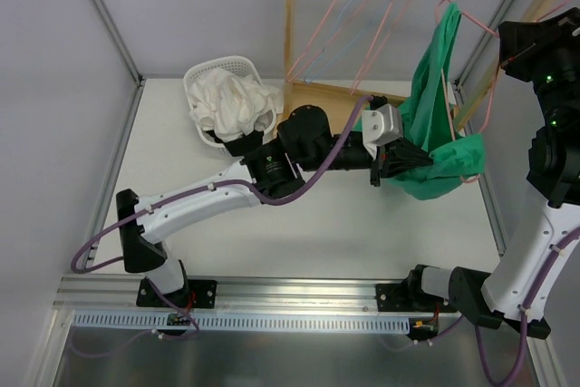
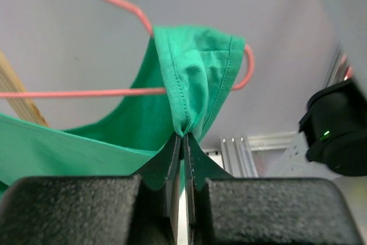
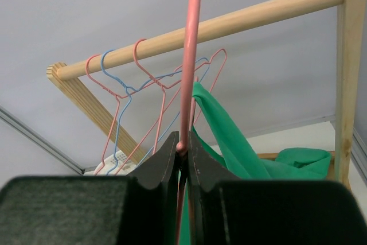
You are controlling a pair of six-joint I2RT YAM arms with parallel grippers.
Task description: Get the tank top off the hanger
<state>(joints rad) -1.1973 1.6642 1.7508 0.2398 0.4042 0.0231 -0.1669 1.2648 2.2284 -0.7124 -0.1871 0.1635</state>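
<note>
Green tank top (image 1: 433, 124): hung on pink wire hanger (image 1: 490, 79) by the wooden rack (image 1: 290, 24), one strap (image 2: 195, 78) draped over the hanger's shoulder bend. Left gripper (image 2: 182, 137): fingers closed, pinching that strap just under the wire. Right gripper (image 3: 182, 143): fingers clamped on the hanger's wire. Step judged: strap grasped, garment not yet off. Next move called for drawing the strap past the bend while the right held the hanger steady.

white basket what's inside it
A crumpled white cloth and a black cloth fill the white basket. Anything beneath the cloths, and the basket's floor, is covered and cannot be seen.
</note>
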